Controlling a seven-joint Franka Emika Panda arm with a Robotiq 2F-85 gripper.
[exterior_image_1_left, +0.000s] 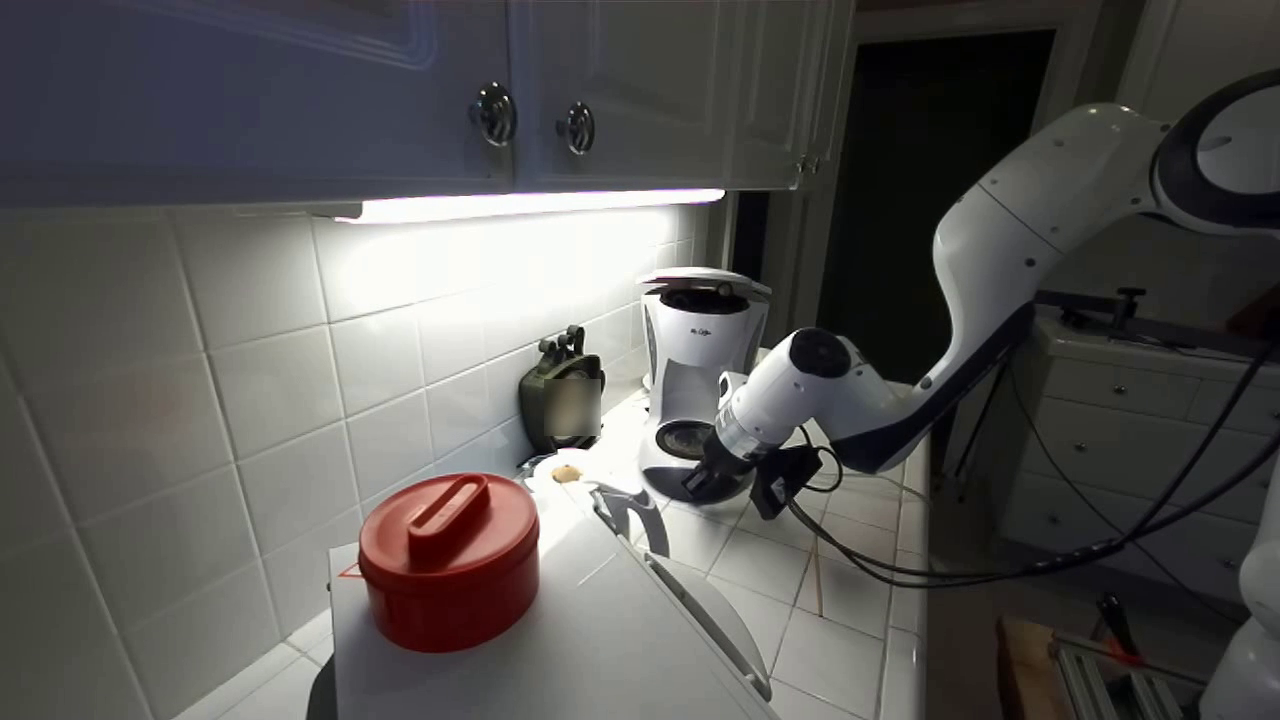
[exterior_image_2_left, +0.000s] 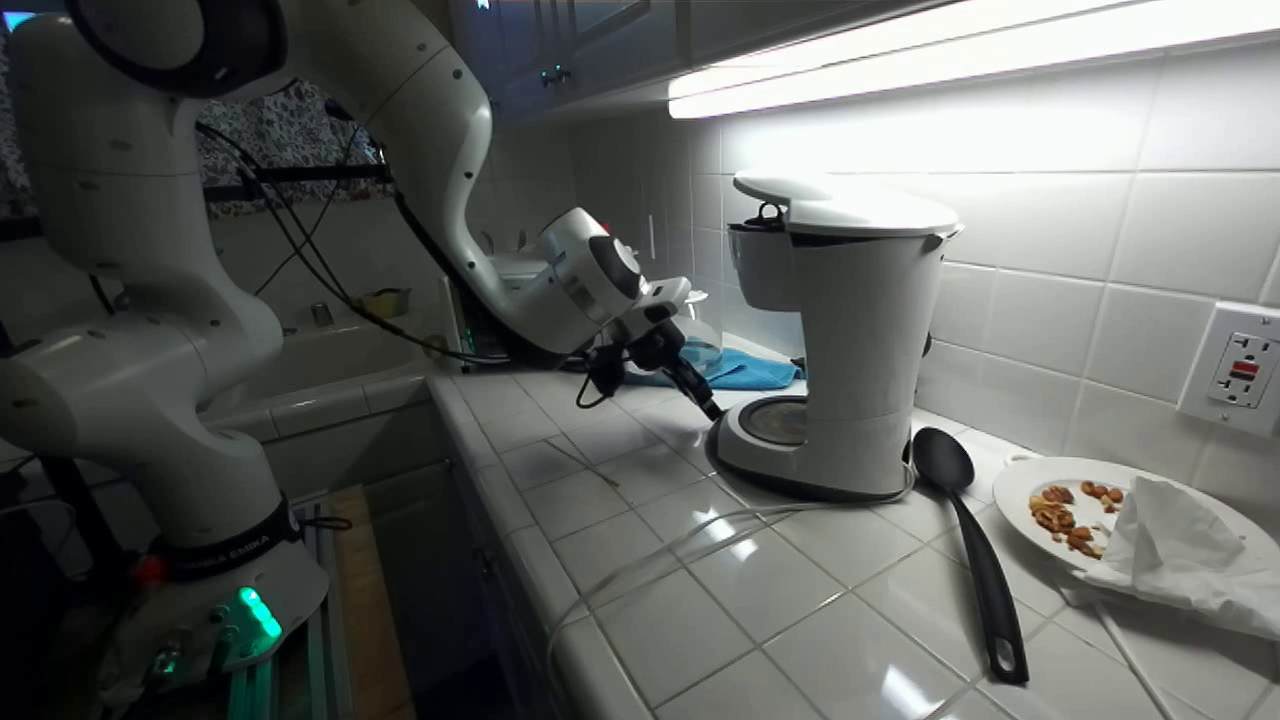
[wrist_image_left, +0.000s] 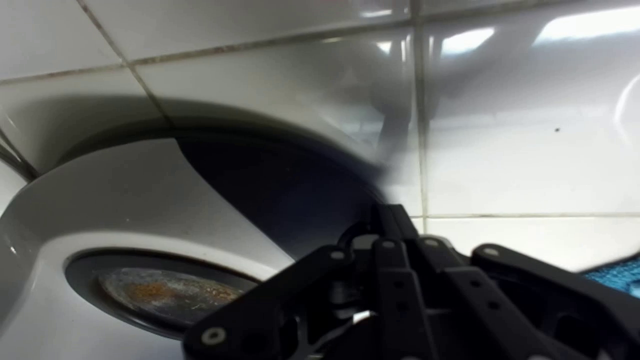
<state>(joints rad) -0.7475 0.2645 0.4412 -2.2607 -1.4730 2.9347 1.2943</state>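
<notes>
Clearly, the white drip coffee maker (exterior_image_2_left: 865, 370) lies directly ahead of the gripper (wrist_image_left: 393, 215), its rounded base (exterior_image_2_left: 760, 450) starting right where the tips end; whether they touch, I cannot tell. The machine stands upright with its long axis vertical, while the gripper slants down toward the front of the base, so the two axes cross rather than line up. With a single arm at the counter, this gripper is the only one near. Its fingers (wrist_image_left: 400, 300) are pressed together, with nothing visible between them.

In the wrist view, the dark front panel (wrist_image_left: 280, 190) spreads left of the tips, and the brown-stained warming plate (wrist_image_left: 160, 295) lies farther over on that side. Higher than the tips are the filter basket (exterior_image_2_left: 768, 268) and the lid (exterior_image_2_left: 850, 205), raised a little at its front. A blue cloth (exterior_image_2_left: 750, 370) lies across the fingers from the warming plate. Beyond the coffee maker, away from the gripper, come a black ladle (exterior_image_2_left: 977, 550), then a white plate (exterior_image_2_left: 1012, 492) bearing walnuts (exterior_image_2_left: 1052, 516) and a crumpled paper towel (exterior_image_2_left: 1185, 550). A red lidded canister (exterior_image_1_left: 450, 570) sits well apart from the gripper.
</notes>
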